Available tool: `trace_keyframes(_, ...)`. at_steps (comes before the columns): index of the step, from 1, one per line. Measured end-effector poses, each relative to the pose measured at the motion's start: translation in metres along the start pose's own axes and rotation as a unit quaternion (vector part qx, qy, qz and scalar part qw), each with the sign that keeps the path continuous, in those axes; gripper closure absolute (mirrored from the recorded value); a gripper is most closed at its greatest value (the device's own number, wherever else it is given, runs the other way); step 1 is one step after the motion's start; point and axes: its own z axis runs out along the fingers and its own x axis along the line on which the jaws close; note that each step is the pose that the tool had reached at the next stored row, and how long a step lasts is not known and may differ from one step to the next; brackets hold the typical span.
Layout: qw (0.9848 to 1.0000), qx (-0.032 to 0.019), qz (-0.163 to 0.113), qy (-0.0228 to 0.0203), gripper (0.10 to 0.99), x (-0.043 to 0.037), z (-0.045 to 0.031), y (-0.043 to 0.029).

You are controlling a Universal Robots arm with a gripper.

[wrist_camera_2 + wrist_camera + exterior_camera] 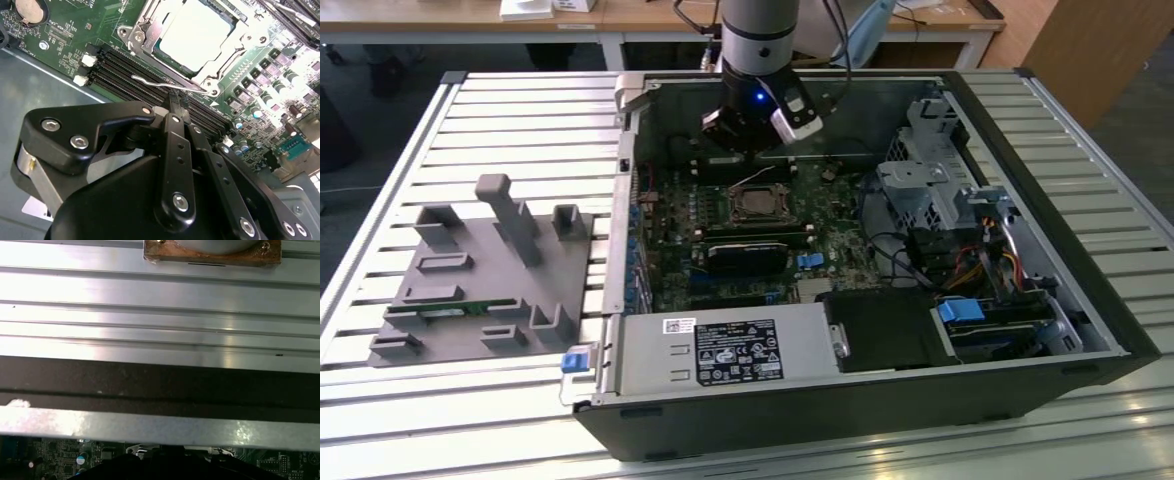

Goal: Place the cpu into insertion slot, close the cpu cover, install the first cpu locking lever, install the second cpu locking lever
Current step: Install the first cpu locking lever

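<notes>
So the cpu [196, 36] was already sitting flat in the insertion slot [150, 31] with the cpu cover [235, 42] down around it, and the hand [178, 100] was clenched with its tips right at a thin wire locking lever [165, 85] along the socket's edge, though I couldn't tell if it was actually pinching the wire. The lever's long axis ran along that side of the frame, hooked end pointing away from the hinge corner. I'd say push it down and sideways under its catch slowly, no yanking.
</notes>
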Motion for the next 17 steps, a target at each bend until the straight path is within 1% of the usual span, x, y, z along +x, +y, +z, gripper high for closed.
trace_keyframes(8, 1.0000, 0.0000, 0.000, 0.0001, 0.980, -0.0033, 0.0031, 0.0010)
trace_keyframes(17, 1.0000, 0.0002, 0.000, 0.0001, 0.980, -0.0093, 0.0051, 0.0013)
